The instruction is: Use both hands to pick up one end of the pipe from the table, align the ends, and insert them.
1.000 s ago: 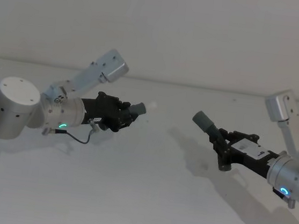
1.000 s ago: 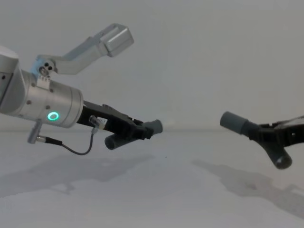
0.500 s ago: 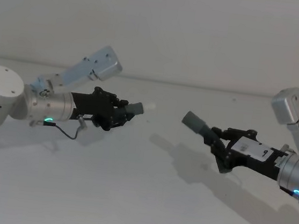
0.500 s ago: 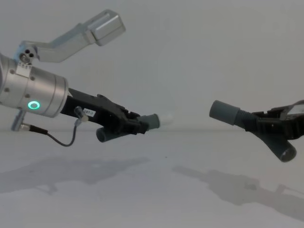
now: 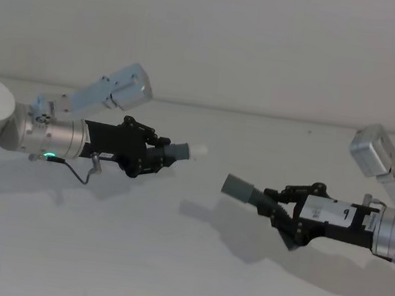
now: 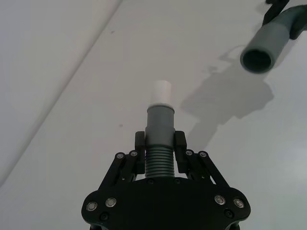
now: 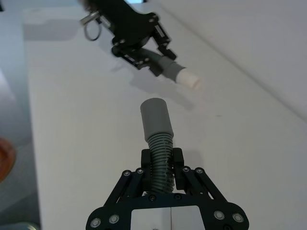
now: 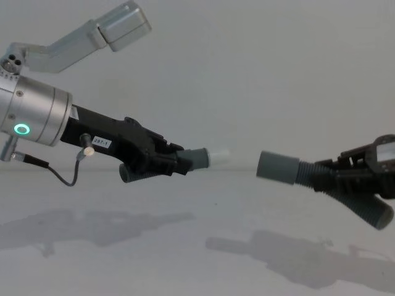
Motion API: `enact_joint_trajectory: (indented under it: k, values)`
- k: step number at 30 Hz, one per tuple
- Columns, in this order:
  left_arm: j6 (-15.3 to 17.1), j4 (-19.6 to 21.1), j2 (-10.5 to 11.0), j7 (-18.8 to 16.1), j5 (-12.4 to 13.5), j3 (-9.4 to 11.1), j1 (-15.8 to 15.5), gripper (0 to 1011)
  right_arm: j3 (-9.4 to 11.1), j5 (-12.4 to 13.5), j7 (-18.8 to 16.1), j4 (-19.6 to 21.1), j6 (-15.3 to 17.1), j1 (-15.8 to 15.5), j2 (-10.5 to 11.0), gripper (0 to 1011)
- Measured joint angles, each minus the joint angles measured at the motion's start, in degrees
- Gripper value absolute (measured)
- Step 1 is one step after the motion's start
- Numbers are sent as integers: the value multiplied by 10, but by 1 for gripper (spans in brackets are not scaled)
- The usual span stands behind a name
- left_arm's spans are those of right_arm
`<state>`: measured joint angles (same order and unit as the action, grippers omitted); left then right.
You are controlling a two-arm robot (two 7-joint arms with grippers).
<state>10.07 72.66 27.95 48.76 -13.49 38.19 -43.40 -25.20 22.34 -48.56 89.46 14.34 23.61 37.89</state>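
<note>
Now, head view: the left claw (image 5: 156, 155) is clamped on the left hose piece (image 5: 176, 151) and holds it in the air above the table (image 5: 135, 255). The white stub (image 5: 198, 150) sticks out of that piece's grey cuff, past the claw. The right claw (image 5: 279, 204) sits to the right of the stub & lower in frame. It is closed on the right hose piece (image 5: 238, 188), whose smooth cuff aims back twd the stub. Stub & cuff are apart.

Chest view: the right piece's cuff mouth is right of the stub & a bit lower, w/ a clear gap between them. Each piece's dark ribbed end hangs below its claw, on the side away from the stub. A green ring light (image 8: 22, 129) glows on the left wrist, well left of the stub.

Left wrist view: the left claw's fingers (image 6: 139, 143) pinch the ribbed part just behind the cuff, w/ the stub straight ahead. The other cuff's open mouth is farther off than the stub & off its line.

Right wrist view: the right claw's fingers (image 7: 178, 160) grip the ribs behind the cuff. The stub lies beyond that cuff, not touching it, & angled across it.
</note>
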Motion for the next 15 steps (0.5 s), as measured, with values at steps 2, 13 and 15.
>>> enact_joint_trajectory:
  k: [2,13,15]
  values:
    - [-6,-1,2,9,-2,2,-2,345,-8,0,-15,-2,0,6,4,264]
    - [-39,-4,15,55,-12,15,-11,345,-32,-2,-53,-9,0,27,14,264]
    - [-41,-4,16,59,-12,17,-12,345,-34,-2,-55,-10,0,29,15,264]
